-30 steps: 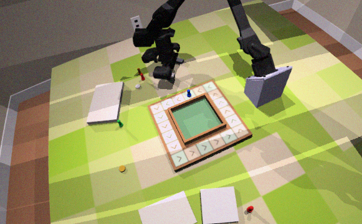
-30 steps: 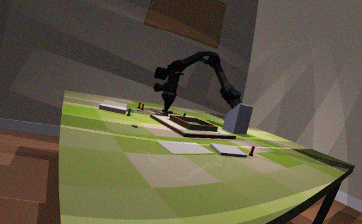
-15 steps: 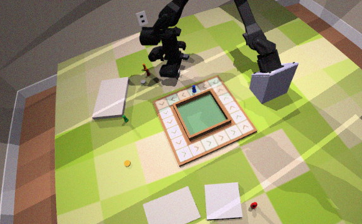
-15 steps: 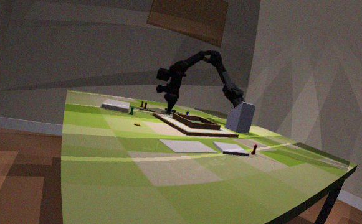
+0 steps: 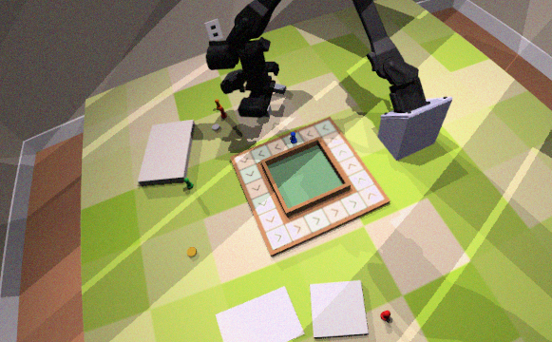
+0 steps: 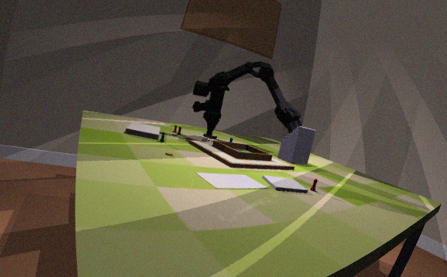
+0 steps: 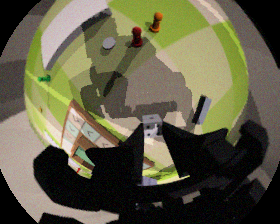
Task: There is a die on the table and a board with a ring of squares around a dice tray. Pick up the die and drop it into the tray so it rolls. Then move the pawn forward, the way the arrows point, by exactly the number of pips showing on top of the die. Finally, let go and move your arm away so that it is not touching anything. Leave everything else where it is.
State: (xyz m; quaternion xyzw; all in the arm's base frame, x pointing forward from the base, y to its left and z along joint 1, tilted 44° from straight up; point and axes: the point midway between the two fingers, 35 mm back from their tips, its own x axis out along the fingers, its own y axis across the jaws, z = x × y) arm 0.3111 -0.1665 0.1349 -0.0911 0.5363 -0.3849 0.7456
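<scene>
My gripper [image 7: 151,124] [image 6: 209,135] is low at the table behind the board's far left part, shut on the die [image 7: 151,121]. The die is grey with dark pips; the top view does not show it behind the gripper. The board [image 5: 316,220] [image 6: 225,157] [image 7: 90,131] has a ring of arrowed squares around the dice tray [image 5: 319,199] [image 6: 255,156], whose green floor is bare. The blue pawn [image 5: 293,138] [image 6: 231,140] stands upright on the far row, on the third square from the right end, where arrows point left. The fingers hide it in the wrist view.
Red [image 7: 136,37] and orange [image 7: 156,22] pawns and a grey disc [image 5: 216,127] [image 7: 108,43] lie left of the gripper. A slim block [image 5: 280,88] [image 7: 202,110] is close behind it. A pale slab [image 5: 166,152] and green pawn [image 5: 188,183] are farther left.
</scene>
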